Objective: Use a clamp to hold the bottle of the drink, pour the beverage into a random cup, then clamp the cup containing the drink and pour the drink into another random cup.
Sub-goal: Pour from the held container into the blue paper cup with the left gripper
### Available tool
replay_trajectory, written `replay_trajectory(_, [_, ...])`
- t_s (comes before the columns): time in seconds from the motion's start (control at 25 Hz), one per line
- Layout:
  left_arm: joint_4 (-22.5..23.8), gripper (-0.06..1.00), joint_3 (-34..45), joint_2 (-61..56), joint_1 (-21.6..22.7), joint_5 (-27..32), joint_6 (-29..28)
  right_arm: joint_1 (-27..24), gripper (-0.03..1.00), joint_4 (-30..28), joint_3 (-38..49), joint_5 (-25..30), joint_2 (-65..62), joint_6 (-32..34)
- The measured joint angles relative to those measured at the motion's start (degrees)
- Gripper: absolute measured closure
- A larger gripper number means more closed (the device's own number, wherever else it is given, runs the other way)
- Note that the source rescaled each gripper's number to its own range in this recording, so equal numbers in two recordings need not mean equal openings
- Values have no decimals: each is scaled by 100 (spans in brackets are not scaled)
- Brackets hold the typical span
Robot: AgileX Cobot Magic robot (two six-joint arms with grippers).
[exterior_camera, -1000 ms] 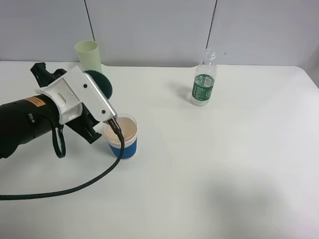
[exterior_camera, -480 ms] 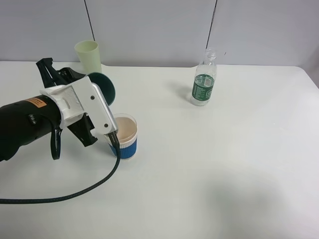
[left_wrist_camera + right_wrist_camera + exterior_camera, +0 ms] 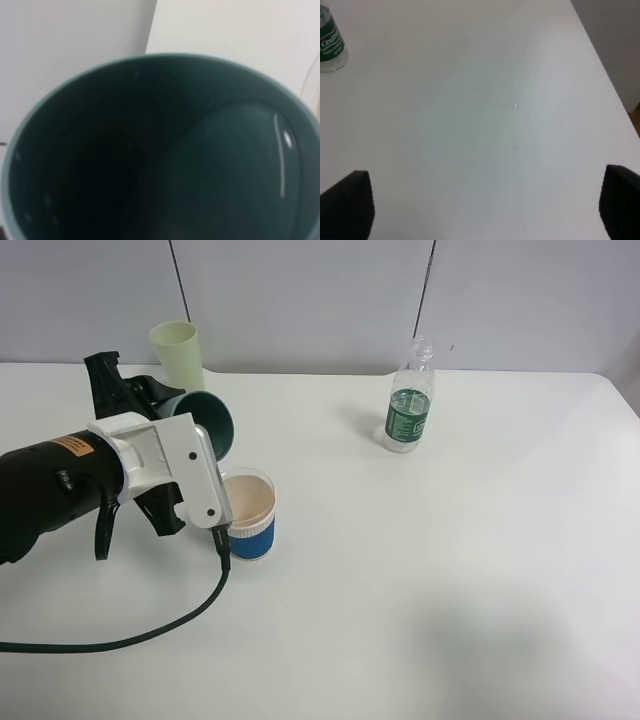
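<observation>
The teal tumbler [image 3: 205,420] is clamped in the left gripper [image 3: 150,398], off the table [image 3: 450,590] and tipped almost onto its side, its dark mouth facing about 4 o'clock. The left wrist view looks straight into the tumbler [image 3: 150,150]; a curved glint low inside may be liquid, but I cannot tell. The blue-sleeved cup [image 3: 248,515] stands just beside it at 5 o'clock, its peach inside showing. No stream shows between them.

The bottle [image 3: 408,400] stands upright well apart, toward 2 o'clock. The pale tumbler [image 3: 177,350] is at 11 o'clock, unused. The right gripper [image 3: 482,200] hangs over bare table with its jaws apart, holding nothing.

This looks like the second pour, cup into cup. If liquid remains, the rim must sit over the sleeved cup's mouth before further tipping. If not, the tumbler needs rolling upright and setting down clear of that cup.
</observation>
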Motion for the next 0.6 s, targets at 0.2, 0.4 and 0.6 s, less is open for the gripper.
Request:
replay_trajectory(0.2, [145, 93, 0, 0, 0, 2, 70, 0, 15, 0, 0, 0, 0, 0])
replay_trajectory(0.4, [151, 93, 0, 0, 0, 7, 321, 0, 15, 0, 0, 0, 0, 0])
replay_trajectory(0.6, [156, 93, 0, 0, 0, 1, 452, 0, 15, 0, 0, 0, 0, 0])
